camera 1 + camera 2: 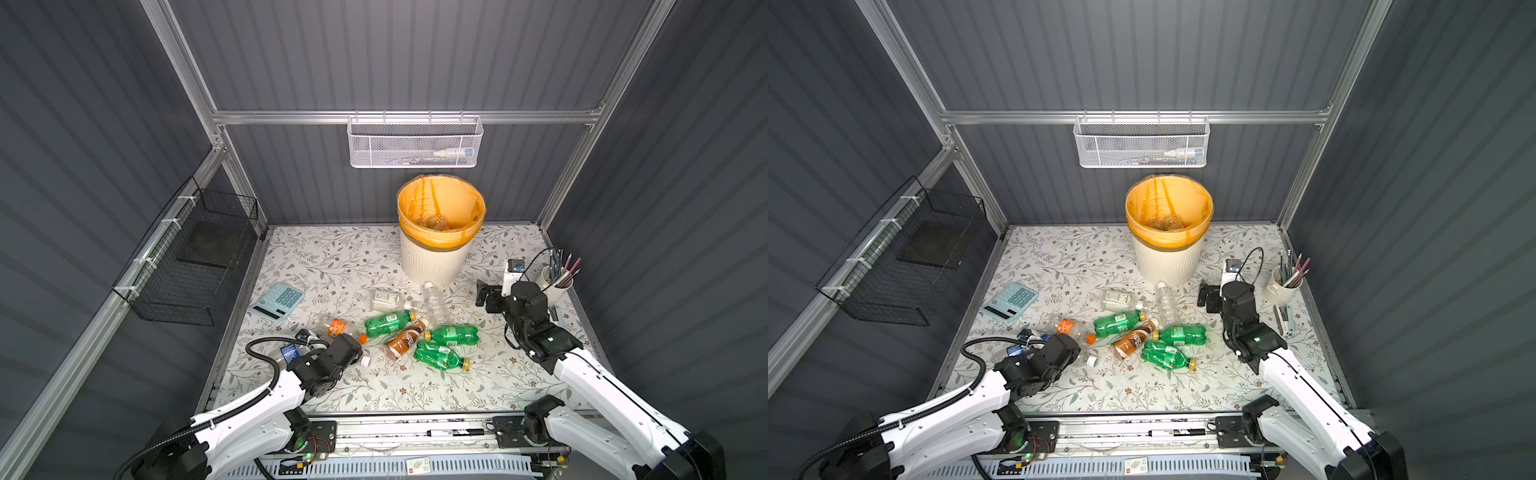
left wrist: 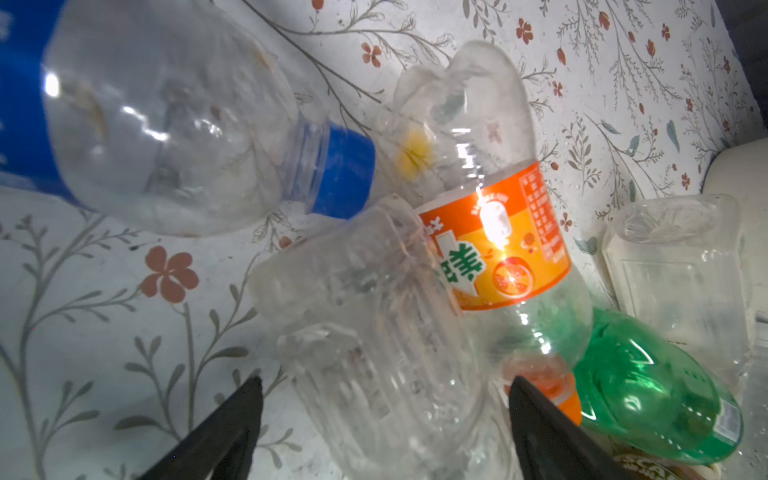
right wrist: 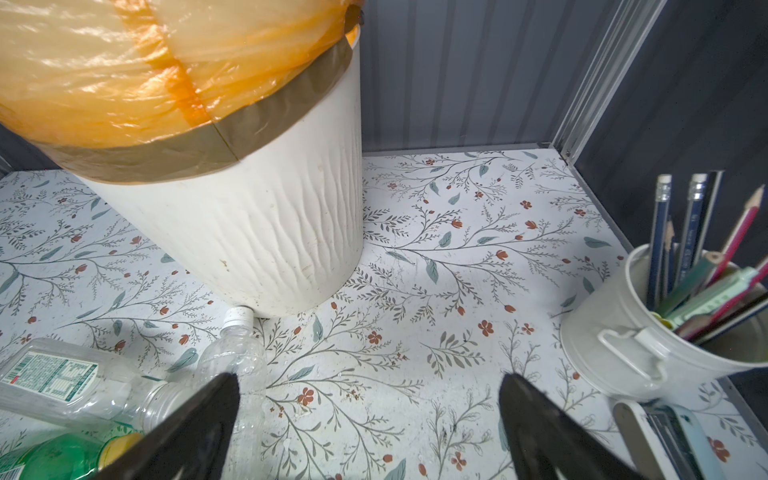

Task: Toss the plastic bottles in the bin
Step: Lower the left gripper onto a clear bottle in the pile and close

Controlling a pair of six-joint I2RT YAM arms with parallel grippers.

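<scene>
We see the floral tabletop (image 1: 374, 386), the cream bin (image 1: 432, 266) upright at its back. The plastic bottles (image 1: 388, 322) lie scattered in front of it. Our right tool (image 3: 369, 376) hangs near the bin, spread and empty. Our left tool (image 2: 384, 380) is spread either side of a clear ribbed bottle (image 2: 374, 332).

Table cover (image 1: 374, 257): white, printed with grey-green leafy sprigs and small red-brown flowers. Bin (image 1: 432, 262): cream-white, ribbed. Its bag (image 1: 419, 195): translucent orange, edged by a brown band. Green bottles (image 1: 388, 323): yellow caps, green-and-white labels. Brown bottle (image 1: 405, 341): brown-and-white label. Orange-labelled bottle (image 2: 494, 216): clear, orange-and-yellow label, orange cap. Blue-capped bottle (image 2: 166, 124): clear, blue label. Calculator (image 1: 278, 300): pale blue. Wall basket (image 1: 413, 141): white mesh. Walls (image 1: 395, 62): dark grey, striped.
</scene>
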